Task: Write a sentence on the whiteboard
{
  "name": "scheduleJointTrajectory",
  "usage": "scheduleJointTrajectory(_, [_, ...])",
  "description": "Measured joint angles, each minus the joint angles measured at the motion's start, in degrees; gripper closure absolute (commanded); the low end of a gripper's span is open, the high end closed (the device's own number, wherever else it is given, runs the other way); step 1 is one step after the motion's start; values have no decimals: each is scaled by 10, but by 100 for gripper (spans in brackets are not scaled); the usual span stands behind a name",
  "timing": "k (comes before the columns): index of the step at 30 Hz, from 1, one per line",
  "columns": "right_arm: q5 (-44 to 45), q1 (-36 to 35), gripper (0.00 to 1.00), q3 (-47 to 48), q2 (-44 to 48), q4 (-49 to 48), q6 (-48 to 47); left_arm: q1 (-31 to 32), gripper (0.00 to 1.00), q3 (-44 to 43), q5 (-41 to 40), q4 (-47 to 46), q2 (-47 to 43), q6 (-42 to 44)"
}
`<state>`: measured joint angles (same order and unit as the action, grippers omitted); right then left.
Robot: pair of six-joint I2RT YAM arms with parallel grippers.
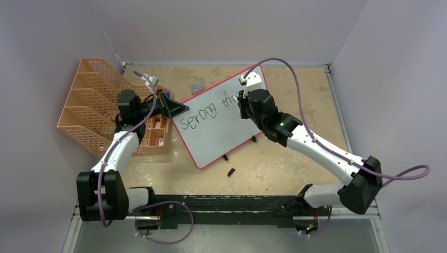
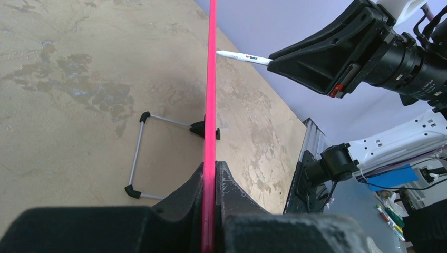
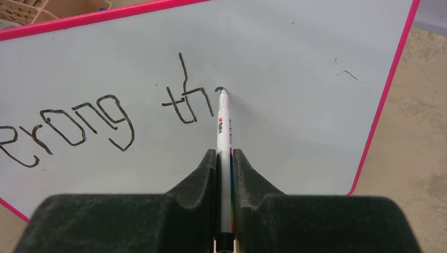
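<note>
Your right gripper pinches white marker, tip touching whiteboard just right of "th" in sentence. Your left gripper clamped on whiteboard pink edge. Whiteboard sits mid-table, orange rack beside its left.

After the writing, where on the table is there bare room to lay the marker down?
Bare table lies between the whiteboard and the right wall, beyond the right arm. Another free strip runs before the board's near corner, beside a small black piece. Crowded: the left, where the orange rack and left gripper meet the board.
</note>
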<state>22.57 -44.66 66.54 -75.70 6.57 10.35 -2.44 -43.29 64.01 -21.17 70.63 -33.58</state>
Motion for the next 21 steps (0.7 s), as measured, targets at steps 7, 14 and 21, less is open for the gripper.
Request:
scheduleJointTrajectory(7, [4,7,100,0,0,-6,-2,0,100,0,0,0,0,0])
scheduleJointTrajectory(14, [4,13,100,0,0,-9,-2,0,100,0,0,0,0,0])
scheduleJointTrajectory(21, [4,13,100,0,4,-8,-1,0,100,0,0,0,0,0])
